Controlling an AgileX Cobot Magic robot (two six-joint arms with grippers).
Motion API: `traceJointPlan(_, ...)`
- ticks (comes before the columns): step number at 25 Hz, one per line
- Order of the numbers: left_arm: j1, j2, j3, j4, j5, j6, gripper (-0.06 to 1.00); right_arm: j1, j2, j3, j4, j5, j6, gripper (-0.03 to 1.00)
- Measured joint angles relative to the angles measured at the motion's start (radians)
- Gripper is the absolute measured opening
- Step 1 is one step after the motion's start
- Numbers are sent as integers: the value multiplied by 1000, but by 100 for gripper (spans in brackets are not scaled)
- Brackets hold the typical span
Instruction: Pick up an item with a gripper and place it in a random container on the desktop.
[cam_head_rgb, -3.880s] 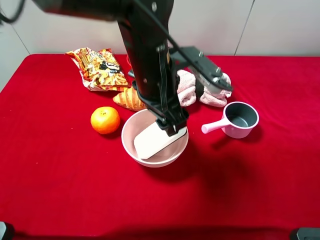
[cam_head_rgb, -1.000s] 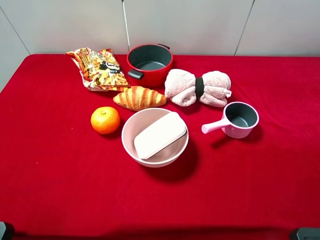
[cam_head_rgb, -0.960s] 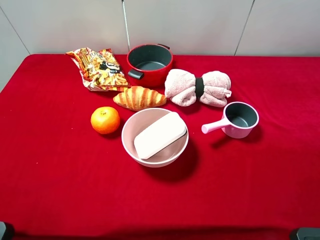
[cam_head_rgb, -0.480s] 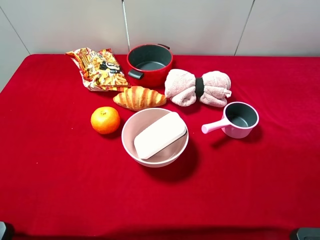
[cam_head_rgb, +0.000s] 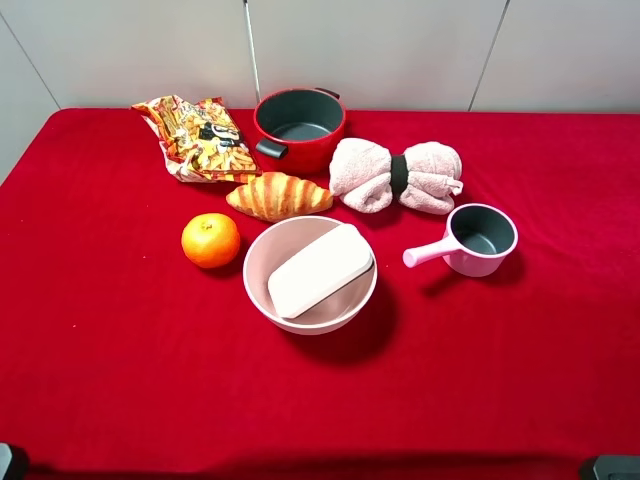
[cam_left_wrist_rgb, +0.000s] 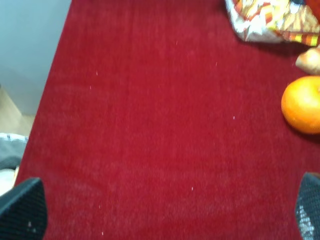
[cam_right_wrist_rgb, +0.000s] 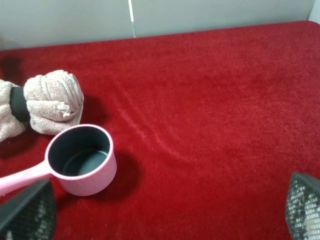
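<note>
Starting at the left of the overhead shot: a crinkly snack bag (cam_head_rgb: 197, 137) sits in the upper left of the red desk (cam_head_rgb: 120, 350), and below it an orange (cam_head_rgb: 210, 240) rests on the cloth, near the croissant (cam_head_rgb: 279, 195) but not touching it. Just right of the orange is the big pink bowl (cam_head_rgb: 262, 295), and the white box (cam_head_rgb: 320, 270) is lying inside it, tilted, with its upper right end propped up on the rim. Above the croissant stands a red pot (cam_head_rgb: 299, 130) with black handles. Moving right, there's a rolled pink towel (cam_head_rgb: 396, 176) with a black band, then a small pink saucepan (cam_head_rgb: 480, 239) below it, handle pointing left toward the bowl.

No arms show in the overhead shot. In the left wrist view the left pincer (cam_left_wrist_rgb: 165, 212) is spread wide, fingertips at the two bottom corners, nothing between them but red cloth. Same deal for the right pincer (cam_right_wrist_rgb: 165, 212) in its wrist view: released, holding nothing, with the saucepan and towel at the left of the frame.
</note>
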Motion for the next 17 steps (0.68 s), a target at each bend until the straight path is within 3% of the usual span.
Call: traceJointPlan(17, 0, -5, 2, 0, -1, 20, 99, 0, 0, 0, 0, 0, 0, 69)
